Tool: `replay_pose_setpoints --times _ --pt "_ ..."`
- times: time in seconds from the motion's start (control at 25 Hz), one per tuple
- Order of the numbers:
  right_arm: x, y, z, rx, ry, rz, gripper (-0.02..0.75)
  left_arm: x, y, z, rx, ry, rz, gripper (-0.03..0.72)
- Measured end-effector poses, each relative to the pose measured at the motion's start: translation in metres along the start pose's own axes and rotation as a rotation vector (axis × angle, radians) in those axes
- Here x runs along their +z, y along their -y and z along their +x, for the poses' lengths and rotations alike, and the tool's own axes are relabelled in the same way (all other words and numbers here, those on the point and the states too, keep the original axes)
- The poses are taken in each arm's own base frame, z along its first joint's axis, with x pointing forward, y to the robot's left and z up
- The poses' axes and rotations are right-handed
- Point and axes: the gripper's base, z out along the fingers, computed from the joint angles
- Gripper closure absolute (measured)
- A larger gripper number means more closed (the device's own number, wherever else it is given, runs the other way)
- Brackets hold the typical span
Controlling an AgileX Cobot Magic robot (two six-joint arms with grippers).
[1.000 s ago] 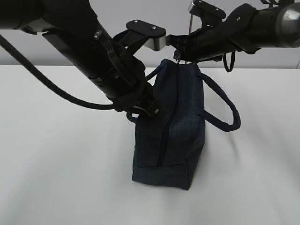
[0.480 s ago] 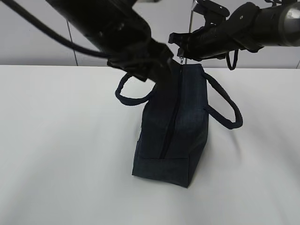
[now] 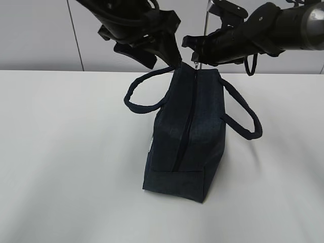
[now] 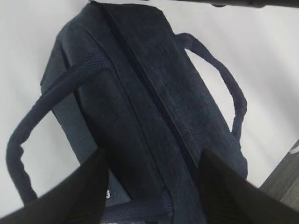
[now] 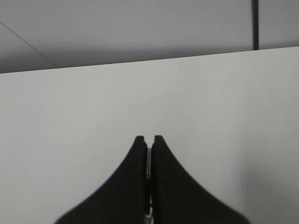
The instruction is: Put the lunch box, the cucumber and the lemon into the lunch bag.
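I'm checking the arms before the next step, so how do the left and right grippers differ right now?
The left gripper has its jaws spread open; the right gripper has its jaws pressed shut. The left gripper hangs free above the lunch bag, holding nothing; the right gripper sits at the bag's far top end, by the zipper. Both are black.

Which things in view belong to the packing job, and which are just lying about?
Job:
- lunch bag, zipper closed along its top
- right gripper, shut at the bag's far top end
- left gripper, open above the bag

Lying about:
- nothing; lunch box, cucumber and lemon aren't visible
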Motion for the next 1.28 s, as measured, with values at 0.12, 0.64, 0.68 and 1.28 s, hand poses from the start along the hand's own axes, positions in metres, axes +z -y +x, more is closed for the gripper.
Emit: replay_pose_setpoints --times 0.12,0.64,0.68,1.28 --pt "0.0 0.0 0.0 0.0 -0.004 -0.001 0.738 0.014 -0.004 -0.004 -0.009 -0.029 0.007 0.265" --pt "0.0 -0.001 0.002 -0.002 -0.022 -0.007 0.738 0.079 -0.028 -0.012 -0.039 -0.104 0.004 0.396" --pt "0.0 -0.001 0.002 -0.002 -0.024 -0.007 0.738 0.08 -0.029 -0.011 -0.036 -0.106 -0.001 0.453" --pt "0.004 0.001 0.006 0.001 -0.045 -0.006 0.738 0.08 -0.027 -0.011 0.072 -0.116 -0.023 0.697"
